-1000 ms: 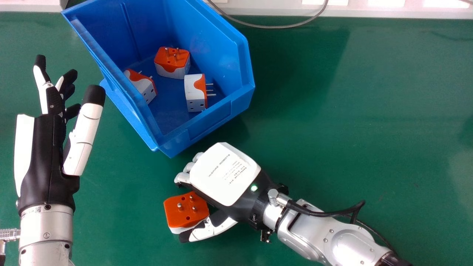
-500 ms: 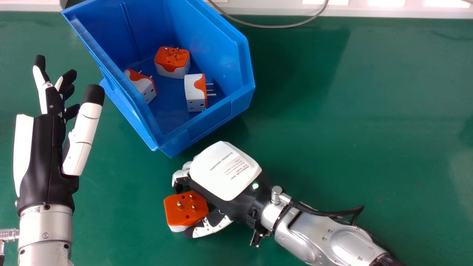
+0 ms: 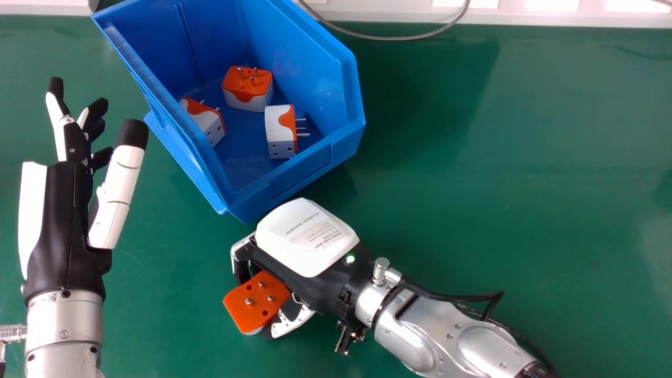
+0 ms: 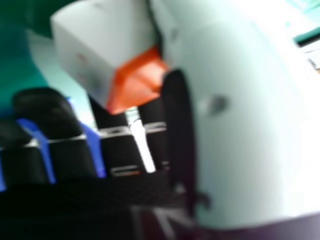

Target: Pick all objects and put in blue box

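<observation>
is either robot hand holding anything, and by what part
The right robot hand holds an orange and white plug adapter by its sides, between fingers and thumb, pronged face up. The left robot hand is empty.

Orange-topped adapter [image 3: 256, 304] in the right hand [image 3: 307, 239] — three more [image 3: 247, 89] inside the blue box [image 3: 302, 173].

Orange plugs [image 3: 248, 89], three in blue box [image 3: 310, 68], one [image 3: 257, 302] in robot hand [image 3: 307, 239]
</observation>
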### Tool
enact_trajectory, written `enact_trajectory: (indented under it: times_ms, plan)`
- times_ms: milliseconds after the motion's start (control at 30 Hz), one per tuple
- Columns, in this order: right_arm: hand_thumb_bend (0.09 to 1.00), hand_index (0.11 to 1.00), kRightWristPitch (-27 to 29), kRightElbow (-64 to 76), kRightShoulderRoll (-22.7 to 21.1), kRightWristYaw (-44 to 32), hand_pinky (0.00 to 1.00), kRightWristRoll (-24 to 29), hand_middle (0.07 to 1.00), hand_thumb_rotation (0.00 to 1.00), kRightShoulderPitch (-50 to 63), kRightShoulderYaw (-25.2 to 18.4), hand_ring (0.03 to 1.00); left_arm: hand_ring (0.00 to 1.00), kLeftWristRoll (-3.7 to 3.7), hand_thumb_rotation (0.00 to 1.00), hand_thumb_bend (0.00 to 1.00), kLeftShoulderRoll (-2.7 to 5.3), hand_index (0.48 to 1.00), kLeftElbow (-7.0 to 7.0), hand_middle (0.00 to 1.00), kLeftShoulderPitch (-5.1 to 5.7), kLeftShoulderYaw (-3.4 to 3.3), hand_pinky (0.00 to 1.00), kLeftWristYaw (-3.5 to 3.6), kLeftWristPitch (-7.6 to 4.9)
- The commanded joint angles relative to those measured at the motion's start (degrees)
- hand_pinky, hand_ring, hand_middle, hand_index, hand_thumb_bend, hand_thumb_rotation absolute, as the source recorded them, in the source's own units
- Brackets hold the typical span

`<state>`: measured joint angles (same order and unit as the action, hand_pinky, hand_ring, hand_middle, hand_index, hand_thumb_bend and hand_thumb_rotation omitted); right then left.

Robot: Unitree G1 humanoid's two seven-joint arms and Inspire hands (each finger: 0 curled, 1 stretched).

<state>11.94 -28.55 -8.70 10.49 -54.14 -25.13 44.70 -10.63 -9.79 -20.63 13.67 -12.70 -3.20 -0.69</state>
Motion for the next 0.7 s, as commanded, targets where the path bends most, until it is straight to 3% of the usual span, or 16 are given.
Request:
enact_trajectory:
  times_ms: [0, 400, 667]
  plan:
    - [0.523, 0.478, -0.4, 1.0, -1.3, -1.2, 0.08, -0.2, 0.47, 0.0, 1.2, -0.2, 0.123, 0.93, 0.1, 1.0, 0.79, -0.17, 0.946, -1.19, 0.94, -0.13, -0.34, 0.86, -0.13, -0.51]
    - [0.522, 0.481, -6.9, 20.5, -6.5, -6.5, 0.08, -0.1, 0.47, 0.0, 10.0, -5.0, 0.125, 0.93, 0.38, 1.0, 0.8, -0.5, 0.943, 0.32, 0.94, -0.93, -0.78, 0.86, -0.01, -1.03]
    - [0.522, 0.483, -6.6, 32.8, -10.2, -7.7, 0.07, 3.6, 0.47, 0.0, 13.9, -13.8, 0.111, 0.93, 0.47, 1.0, 0.8, -0.73, 0.943, 1.48, 0.94, -1.71, -1.25, 0.86, 0.4, -1.39]
